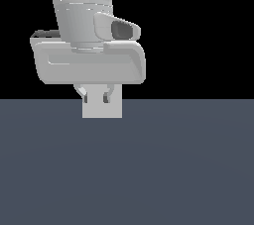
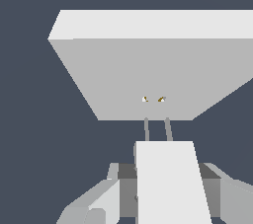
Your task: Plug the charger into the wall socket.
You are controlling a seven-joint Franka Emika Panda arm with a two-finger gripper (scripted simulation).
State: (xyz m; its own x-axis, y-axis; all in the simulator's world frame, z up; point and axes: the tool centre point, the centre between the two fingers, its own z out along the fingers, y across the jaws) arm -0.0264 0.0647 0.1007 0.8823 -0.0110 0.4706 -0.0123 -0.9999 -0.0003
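In the wrist view the charger (image 2: 170,183), a light grey-white block, sits between my gripper (image 2: 168,188) fingers, which are shut on its sides. Its two thin prongs (image 2: 147,129) point at the wall socket (image 2: 148,70), an upright light grey square plate. Two tiny orange holes (image 2: 153,99) mark the plate's centre. The prong tips stop short of the holes and lie a little to one side of them. In the exterior view the gripper (image 1: 95,97) hangs just in front of the wall socket (image 1: 101,111), and the charger blends in with the plate.
A dark blue-grey floor (image 1: 173,169) stretches around the plate. The arm's broad hand (image 1: 89,63) fills the upper part of the exterior view against a black background.
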